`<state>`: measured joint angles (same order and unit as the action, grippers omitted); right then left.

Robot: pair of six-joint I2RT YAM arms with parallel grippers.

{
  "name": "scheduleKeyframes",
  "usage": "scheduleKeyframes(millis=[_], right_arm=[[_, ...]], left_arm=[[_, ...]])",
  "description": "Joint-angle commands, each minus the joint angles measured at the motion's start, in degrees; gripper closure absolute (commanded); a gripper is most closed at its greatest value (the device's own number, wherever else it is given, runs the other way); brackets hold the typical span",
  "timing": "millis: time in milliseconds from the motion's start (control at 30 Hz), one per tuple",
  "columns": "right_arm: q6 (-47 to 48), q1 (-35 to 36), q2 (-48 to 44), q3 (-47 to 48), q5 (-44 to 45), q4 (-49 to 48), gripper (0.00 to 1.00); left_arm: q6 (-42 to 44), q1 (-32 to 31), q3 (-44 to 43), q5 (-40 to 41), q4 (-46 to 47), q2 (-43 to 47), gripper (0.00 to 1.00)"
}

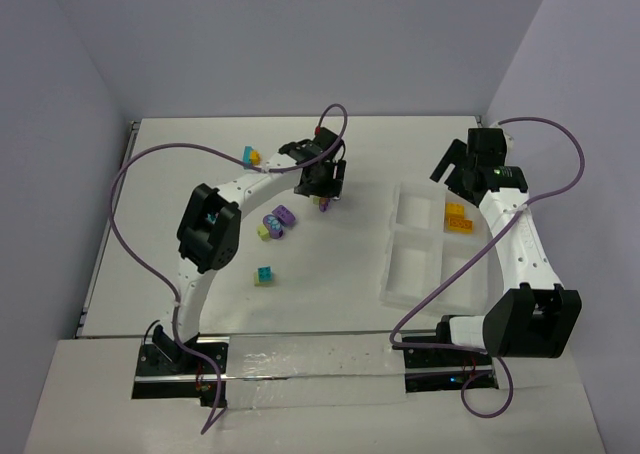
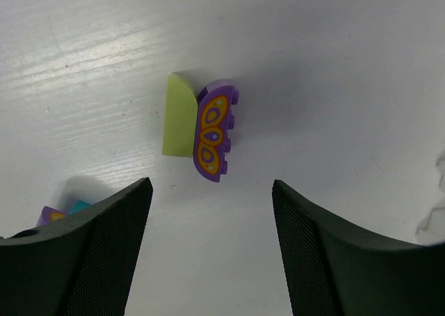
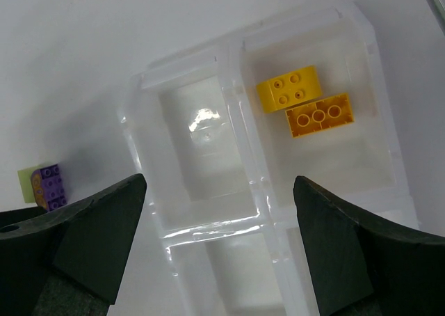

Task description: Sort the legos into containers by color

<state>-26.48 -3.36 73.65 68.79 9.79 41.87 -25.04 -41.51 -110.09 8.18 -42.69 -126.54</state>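
**Left gripper (image 2: 211, 194) above a purple-and-lime pair (image 2: 201, 128), left of the tray (image 1: 392, 264).**
Jaws wide and empty; best lowered centred, closing across the pair's joined thickness. Right gripper (image 3: 219, 191), equally wide, hangs over the tray.

A white table (image 1: 400, 154) lies beneath the left claw (image 1: 325, 196); beyond the claw stands a pale lavender-grey back wall (image 1: 300, 44); a matching side wall (image 1: 50, 174) rises well to its left; light is soft and even, shadows faint.
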Motion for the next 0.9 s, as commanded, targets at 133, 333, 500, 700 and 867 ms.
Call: scheduleKeyframes(millis=[133,333,500,700,867], right_arm=[[0.56,0.63,0.54,3.45,-0.73,0.23,0.06],[0.29,0.81,0.71,3.1,-1.09,0.23,0.06],[0.01,1.07,0.62,3.18,-1.44,0.3,0.06],[0.13,1.25,0.39,4.39,-2.34,0.88,0.06],[-0.2,1.25,-0.04,5.73,-4.6,1.02,0.05]], left_arm=[[-4.72,0.02,-5.99,5.0,-1.18,-4.46,0.03],[-1.86,0.11,-11.99,5.27,-2.83,-9.6,0.01],[-1.08,0.19,-12.36,6.25,-1.74,-11.09,0.13],[-0.2,0.2,-11.25,6.96,-1.06,-10.85,0.37],[1.45,0.2,-10.4,7.11,-0.49,-8.86,0.53]])
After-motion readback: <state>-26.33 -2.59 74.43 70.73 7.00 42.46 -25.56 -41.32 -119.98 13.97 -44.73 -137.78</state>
